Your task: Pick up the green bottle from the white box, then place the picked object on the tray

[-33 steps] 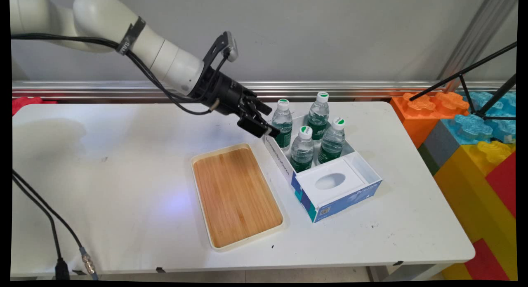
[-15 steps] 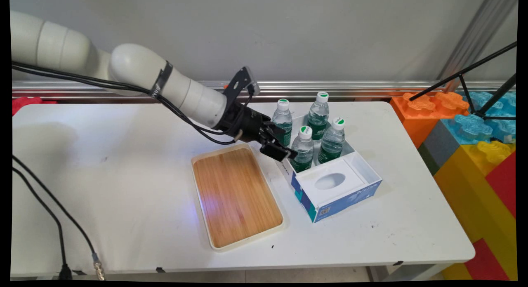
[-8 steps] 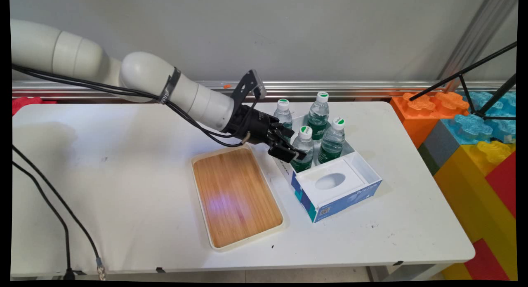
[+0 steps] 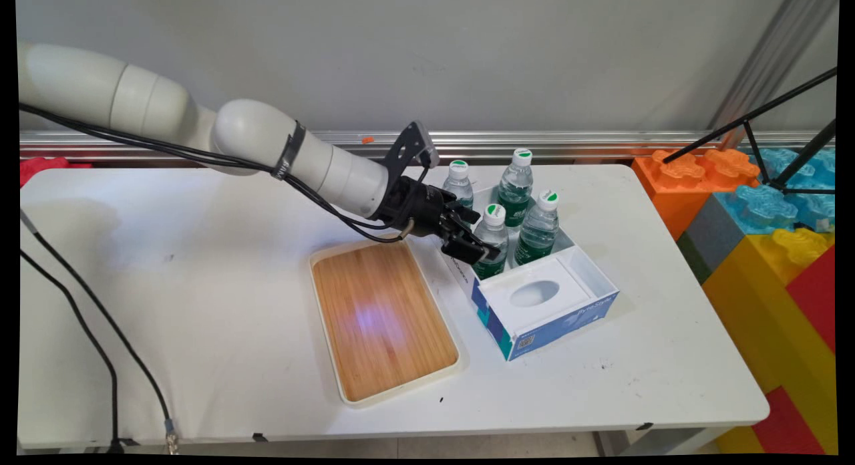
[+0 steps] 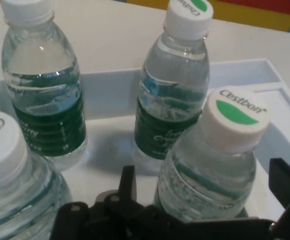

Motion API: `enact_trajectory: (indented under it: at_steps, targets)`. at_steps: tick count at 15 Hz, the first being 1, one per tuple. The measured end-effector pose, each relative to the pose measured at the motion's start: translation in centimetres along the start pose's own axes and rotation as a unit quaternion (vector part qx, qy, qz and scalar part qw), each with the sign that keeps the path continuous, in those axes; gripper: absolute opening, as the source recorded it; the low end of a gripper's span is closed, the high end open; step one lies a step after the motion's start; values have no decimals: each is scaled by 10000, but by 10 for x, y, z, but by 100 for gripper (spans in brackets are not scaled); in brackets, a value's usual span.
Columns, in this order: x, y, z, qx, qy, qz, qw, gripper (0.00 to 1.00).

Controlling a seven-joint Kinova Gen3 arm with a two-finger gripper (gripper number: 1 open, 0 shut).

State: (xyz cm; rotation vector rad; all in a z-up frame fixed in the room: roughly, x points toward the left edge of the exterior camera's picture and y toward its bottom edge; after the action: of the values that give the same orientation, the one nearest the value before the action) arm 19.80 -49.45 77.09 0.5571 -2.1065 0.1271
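As you look along the hand, note that the gripper (image 5: 205,200) has its two black fingers spread to either side of the nearest water bottle (image 5: 212,165), one finger (image 5: 127,182) left of it and the other (image 5: 285,182) right of it; you cannot tell from either view whether the fingers touch the bottle. This bottle carries a white cap with a green mark. In the main view, find the same gripper (image 4: 477,246) low at the left wall of the white box (image 4: 588,268), level with the bottle (image 4: 491,241) that stands in the box's front left place. Three more bottles stand upright about it: one (image 4: 458,188) behind the gripper, one (image 4: 516,184) at the back of the box, one (image 4: 538,226) to the right. A white insert with an oval hole (image 4: 534,293) fills the box's near part. Just beside the box on the left lies a wooden tray (image 4: 381,318) with a cream rim. Both rest on the white table (image 4: 200,284). Coloured building blocks (image 4: 755,218) stand past the table's right end.
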Motion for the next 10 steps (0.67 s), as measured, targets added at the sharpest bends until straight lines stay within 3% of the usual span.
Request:
enact_trajectory:
  at_steps: [5, 6, 10]
  targets:
    - [0, -2, 8, 6, 103, 7, 9999, 100]
    - [0, -2, 8, 5, 111, 10, 9999, 0]
    - [0, -3, 8, 1, 136, 1, 9999, 0]
